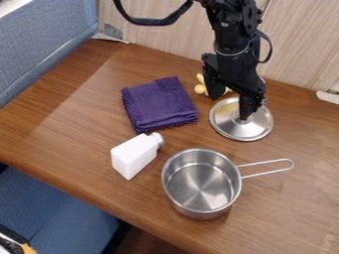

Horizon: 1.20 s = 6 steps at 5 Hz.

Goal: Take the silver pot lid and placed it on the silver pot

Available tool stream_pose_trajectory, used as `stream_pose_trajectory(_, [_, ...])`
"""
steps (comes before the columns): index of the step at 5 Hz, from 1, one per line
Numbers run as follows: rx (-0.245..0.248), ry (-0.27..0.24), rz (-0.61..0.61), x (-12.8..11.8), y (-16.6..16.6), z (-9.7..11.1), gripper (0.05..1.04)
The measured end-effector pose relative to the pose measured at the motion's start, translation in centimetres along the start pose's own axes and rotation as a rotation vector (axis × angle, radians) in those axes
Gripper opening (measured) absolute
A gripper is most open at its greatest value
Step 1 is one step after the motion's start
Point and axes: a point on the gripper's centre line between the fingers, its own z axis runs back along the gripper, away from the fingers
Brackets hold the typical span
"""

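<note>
On wooden tabletop [73,116], found silver pot lid [227,128] lying flat beyond silver pot [193,211]. Observed black gripper [232,103] over lid, with jaws wide apart, gripping nothing, one tip at knob [240,120]. Cannot confirm contact.

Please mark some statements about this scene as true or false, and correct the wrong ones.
1. The pot stands uncovered on the table. True.
2. The gripper is at the lid. True.
3. The lid lies upon the cloth. False: it lies on the table.
4. The cloth is purple. True.
5. The white bottle is inside the pot. False: it is beside the pot.
</note>
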Motion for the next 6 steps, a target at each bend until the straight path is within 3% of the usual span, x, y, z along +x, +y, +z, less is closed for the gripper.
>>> stream_pose_trajectory(1, [-0.008, 0.038, 0.005, -0.6, -0.1, -1.2, 1.001])
stream_pose_trajectory(2, [0.016, 0.052, -0.041, 0.6, -0.4, -1.9, 1.001])
stream_pose_trajectory(4, [0.000, 0.099, -0.072, 1.8, -0.2, -4.8, 1.001])
stream_pose_trajectory(5, [0.000, 0.148, -0.074, 1.8, 0.1, -6.2, 1.001])
stream_pose_trajectory(6, [-0.011, 0.152, -0.079, 2.6, 0.1, -6.5, 0.952])
